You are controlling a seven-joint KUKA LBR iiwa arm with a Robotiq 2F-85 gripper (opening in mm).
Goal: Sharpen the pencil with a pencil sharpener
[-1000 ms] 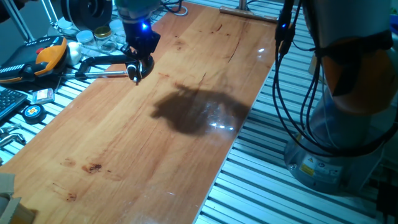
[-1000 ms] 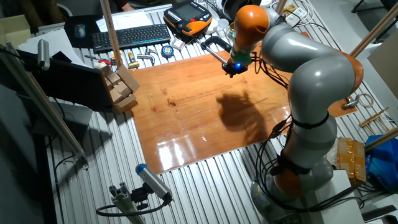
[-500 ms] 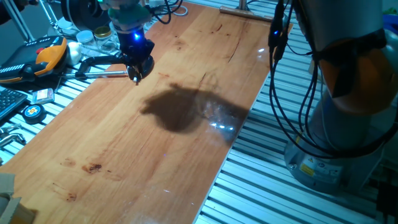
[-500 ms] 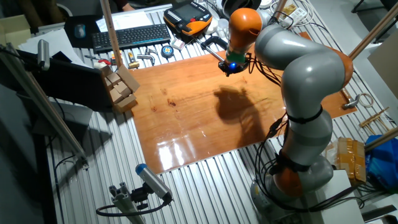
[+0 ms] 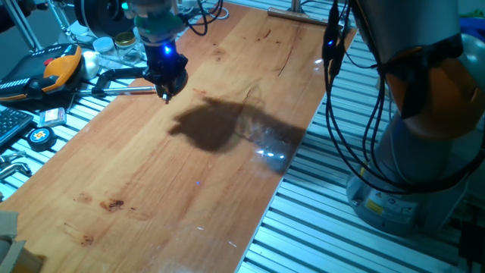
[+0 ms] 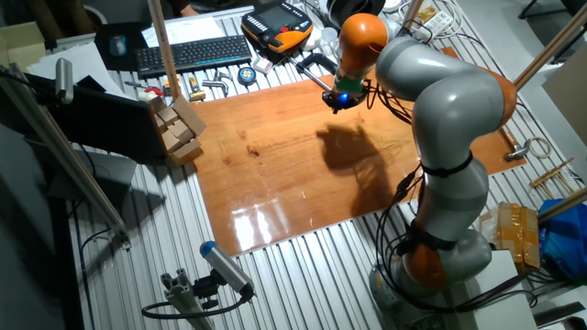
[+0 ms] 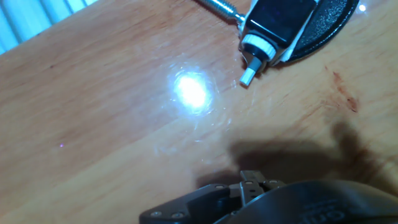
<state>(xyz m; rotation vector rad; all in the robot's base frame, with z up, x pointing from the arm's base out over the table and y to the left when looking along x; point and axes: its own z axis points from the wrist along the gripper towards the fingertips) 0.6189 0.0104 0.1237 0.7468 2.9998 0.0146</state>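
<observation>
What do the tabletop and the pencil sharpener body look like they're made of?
Tabletop: wood, likely varnished; visible grain, dark knots and glossy light reflections. Pencil sharpener: body looks like black moulded plastic with a smooth, slightly shiny face and a white plastic-looking nozzle; the threaded rod beside it appears bare metal. The gripper hangs close beside it.

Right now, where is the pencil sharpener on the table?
The pencil sharpener sits at the far left edge of the wooden table in one fixed view, just beyond the gripper, near the orange-and-black tool.
</observation>
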